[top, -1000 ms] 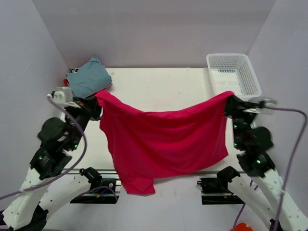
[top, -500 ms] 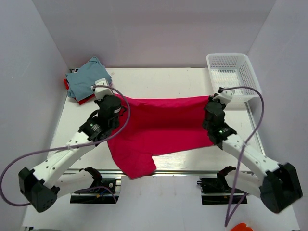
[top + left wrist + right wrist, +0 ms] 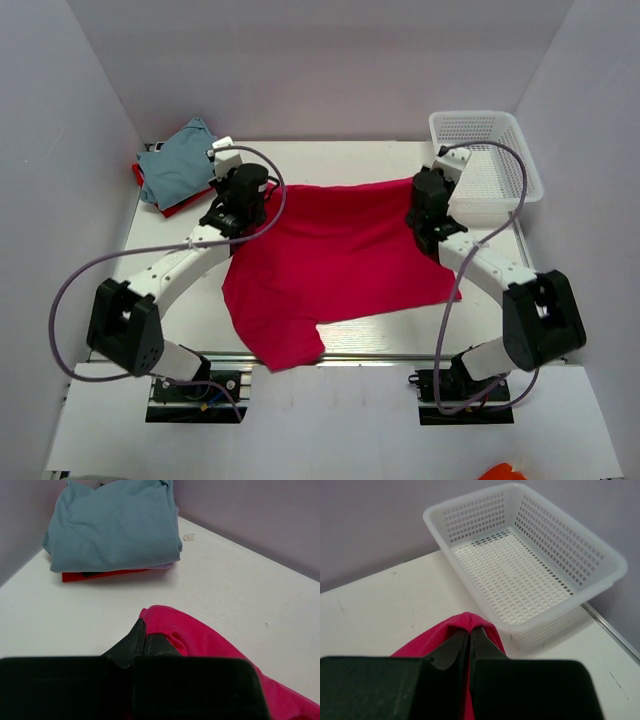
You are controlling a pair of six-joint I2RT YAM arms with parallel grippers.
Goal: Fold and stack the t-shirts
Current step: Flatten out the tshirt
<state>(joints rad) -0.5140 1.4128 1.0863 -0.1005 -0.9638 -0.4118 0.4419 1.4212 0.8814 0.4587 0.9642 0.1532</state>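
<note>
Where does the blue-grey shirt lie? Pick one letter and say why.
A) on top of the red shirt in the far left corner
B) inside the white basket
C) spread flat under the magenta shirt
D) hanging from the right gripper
A: the blue-grey shirt sits folded on the red shirt, whose edge shows beneath it in the left wrist view.
</note>
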